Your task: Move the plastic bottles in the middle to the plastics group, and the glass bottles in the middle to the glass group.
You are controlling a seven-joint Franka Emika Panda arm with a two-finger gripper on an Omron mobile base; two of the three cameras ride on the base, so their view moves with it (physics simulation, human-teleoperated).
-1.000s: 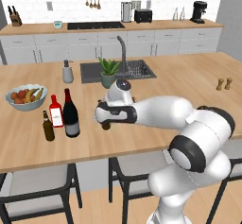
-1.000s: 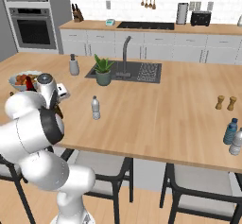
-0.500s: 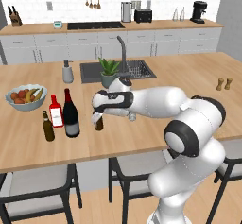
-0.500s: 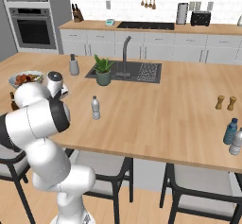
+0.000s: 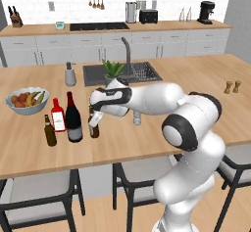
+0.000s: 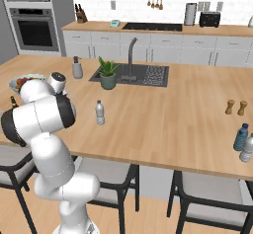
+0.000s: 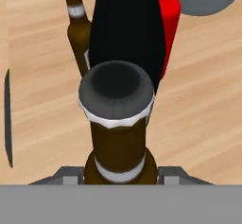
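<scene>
My gripper (image 5: 96, 120) is shut on the small brown beer bottle (image 5: 93, 127), held low just right of the glass group. In the hand view the gripper (image 7: 118, 175) clasps the beer bottle (image 7: 116, 124) below its dark cap. The tall dark wine bottle (image 5: 73, 118) stands in the group with the red-labelled bottle (image 5: 58, 116) and the plain dark brown bottle (image 5: 49, 131). All three stand close to the left of the held bottle: the wine bottle (image 7: 127, 24), the red-labelled bottle (image 7: 168, 20), the plain brown bottle (image 7: 78, 27). The clear water bottle (image 6: 100, 112) stands mid-counter.
A fruit bowl (image 5: 27, 100) sits behind the glass group. A grey soap dispenser (image 5: 70, 74), a potted plant (image 5: 113, 71) and the sink (image 6: 148, 75) lie further back. Salt and pepper shakers (image 6: 235, 107) and two plastic bottles (image 6: 243, 141) are at the far right.
The arm has swung left, carrying the beer bottle from the middle of the counter to right beside the wine bottle.
</scene>
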